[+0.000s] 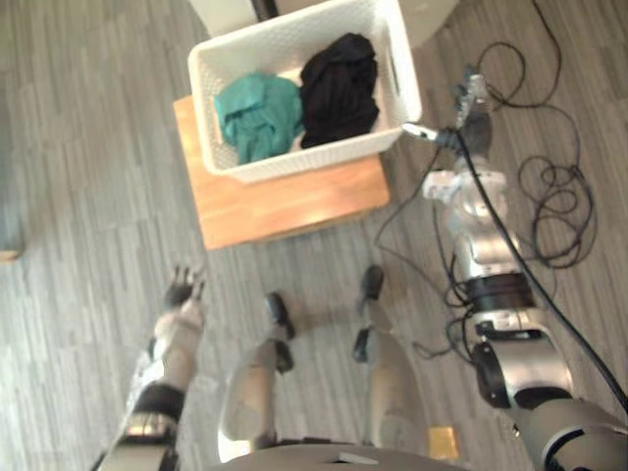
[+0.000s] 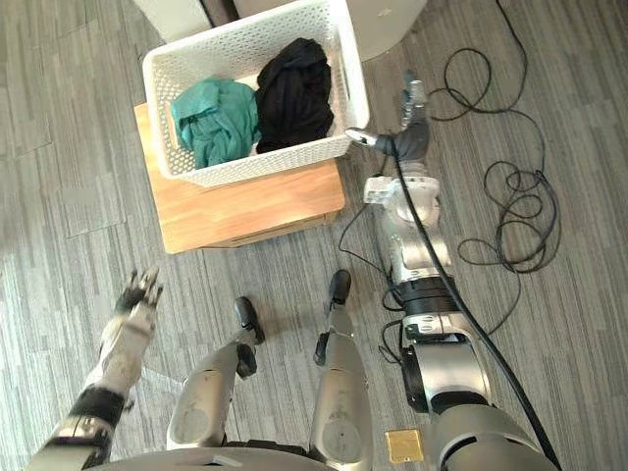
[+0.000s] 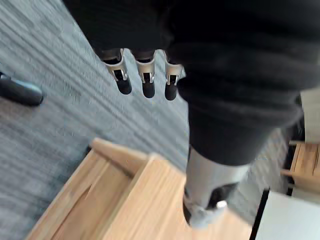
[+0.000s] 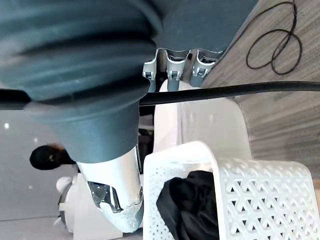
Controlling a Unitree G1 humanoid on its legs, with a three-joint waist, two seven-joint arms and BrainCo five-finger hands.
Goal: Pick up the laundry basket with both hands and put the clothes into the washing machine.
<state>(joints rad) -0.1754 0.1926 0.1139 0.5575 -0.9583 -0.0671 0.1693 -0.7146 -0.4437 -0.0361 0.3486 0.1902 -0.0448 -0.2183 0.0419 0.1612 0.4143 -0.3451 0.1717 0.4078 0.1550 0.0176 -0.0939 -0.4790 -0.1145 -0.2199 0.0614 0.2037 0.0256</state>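
Observation:
A white lattice laundry basket (image 2: pixel 265 167) stands on a low wooden table (image 2: pixel 245 211). Inside lie a green garment (image 2: pixel 216 118) and a black garment (image 2: pixel 294 93). My right hand (image 2: pixel 410 132) hovers just off the basket's right front corner, open, its thumb stretched toward the rim without touching. The right wrist view has the basket (image 4: pixel 260 200) and black garment (image 4: pixel 190 205) past the thumb. My left hand (image 2: pixel 137 292) hangs low over the floor, well short of the table's left side, open and empty; its fingers (image 3: pixel 145 82) reach toward the table (image 3: pixel 130 200).
A white rounded appliance (image 2: pixel 388 25) stands behind the basket on the right, seen close in the right wrist view (image 4: pixel 200 120). Grey plank floor surrounds the table. Wooden furniture (image 3: pixel 305 165) stands farther off.

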